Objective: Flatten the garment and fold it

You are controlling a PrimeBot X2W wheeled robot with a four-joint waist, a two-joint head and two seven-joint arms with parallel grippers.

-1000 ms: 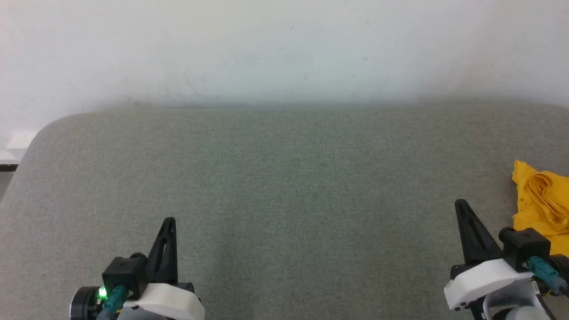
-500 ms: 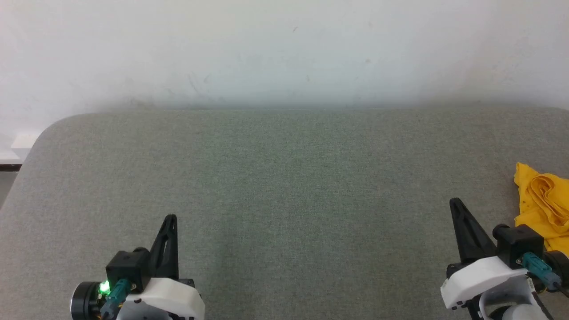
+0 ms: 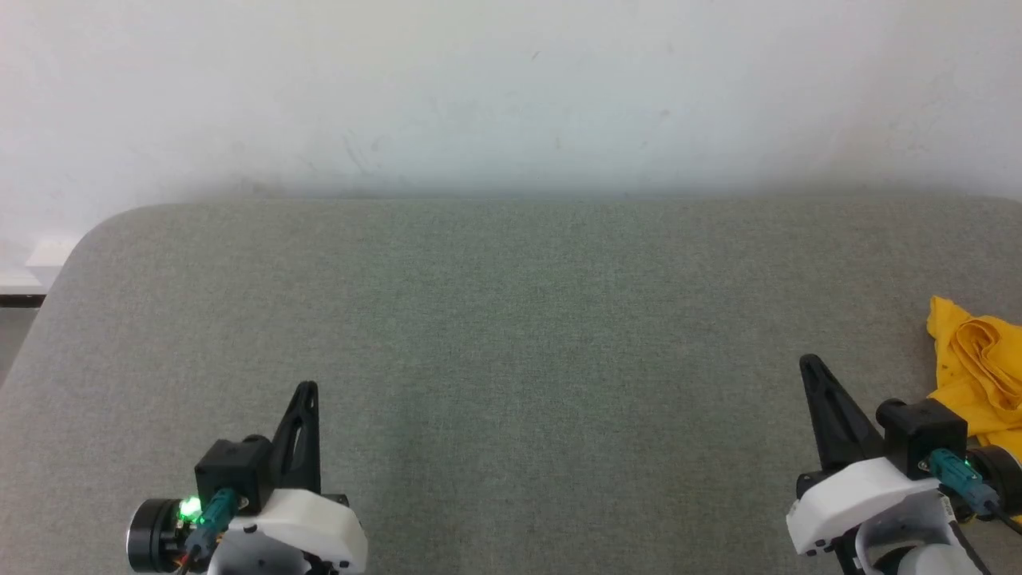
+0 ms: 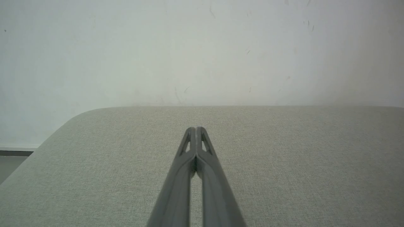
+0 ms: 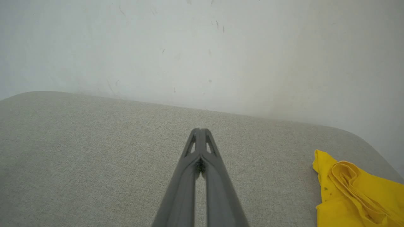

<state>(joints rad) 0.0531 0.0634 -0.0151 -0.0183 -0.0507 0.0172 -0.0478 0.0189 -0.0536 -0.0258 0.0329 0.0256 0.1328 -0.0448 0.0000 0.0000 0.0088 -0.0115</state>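
The garment (image 3: 980, 359) is a crumpled bright-yellow heap at the right edge of the grey padded table (image 3: 511, 319), partly cut off by the head view's border. It also lies at the lower right of the right wrist view (image 5: 353, 192), bunched in folds. My right gripper (image 3: 808, 366) hovers just left of the garment, apart from it, fingers pressed together and holding nothing (image 5: 199, 130). My left gripper (image 3: 306, 390) stands at the lower left over bare table, likewise shut and empty (image 4: 196, 128).
A pale wall (image 3: 511, 96) rises directly behind the table's far edge. The table's rounded left corner (image 3: 104, 228) drops off to a strip of floor and skirting (image 3: 20, 291).
The camera has drifted, shifting the whole scene slightly down and right. Both grippers stay shut; the right one sits a little further left in the picture.
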